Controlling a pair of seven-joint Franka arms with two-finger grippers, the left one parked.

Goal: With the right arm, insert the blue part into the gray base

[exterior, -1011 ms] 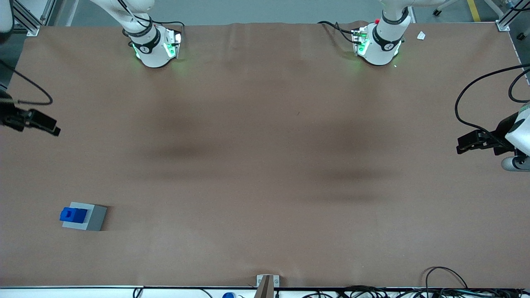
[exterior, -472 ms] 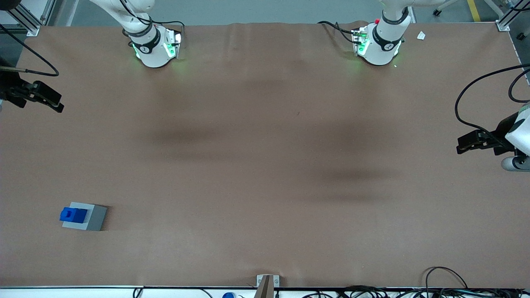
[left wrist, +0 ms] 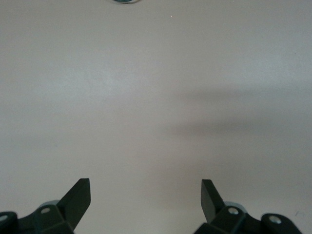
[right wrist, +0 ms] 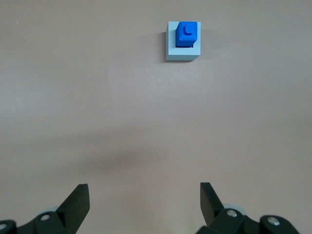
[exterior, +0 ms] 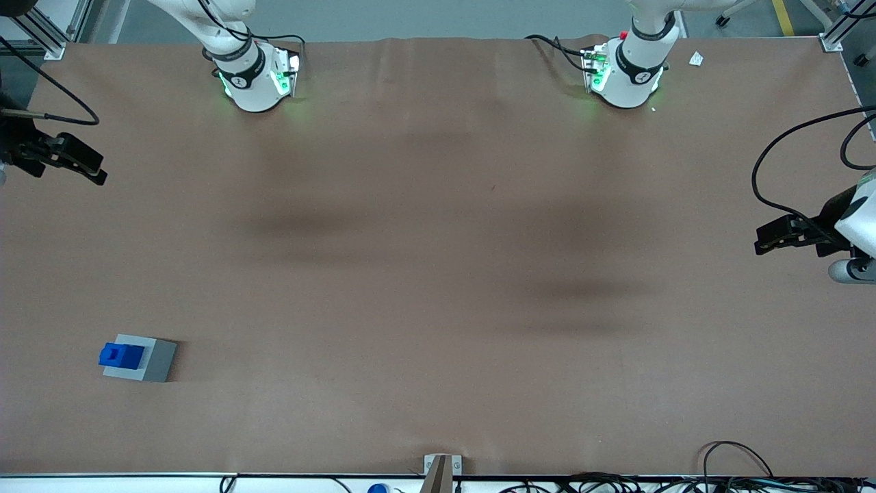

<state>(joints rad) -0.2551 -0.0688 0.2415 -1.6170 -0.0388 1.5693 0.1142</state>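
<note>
Two black fingers (right wrist: 78,202) of the right arm's (exterior: 226,41) pincer (right wrist: 144,204) stand spread wide apart, nothing between them, only bare brown counter (exterior: 438,274) below. In the front view the pincer (exterior: 85,164) hangs at the working arm's end of the counter, well apart from the blocks and farther from the front camera than they are. The blue part (exterior: 120,355) sits in the top of the gray base (exterior: 144,359), its top standing above the gray rim, small dark notch (right wrist: 186,32) facing up. The wrist camera shows the blue part (right wrist: 186,35) off centre in the gray base (right wrist: 183,48), crowded toward one corner of it.
</note>
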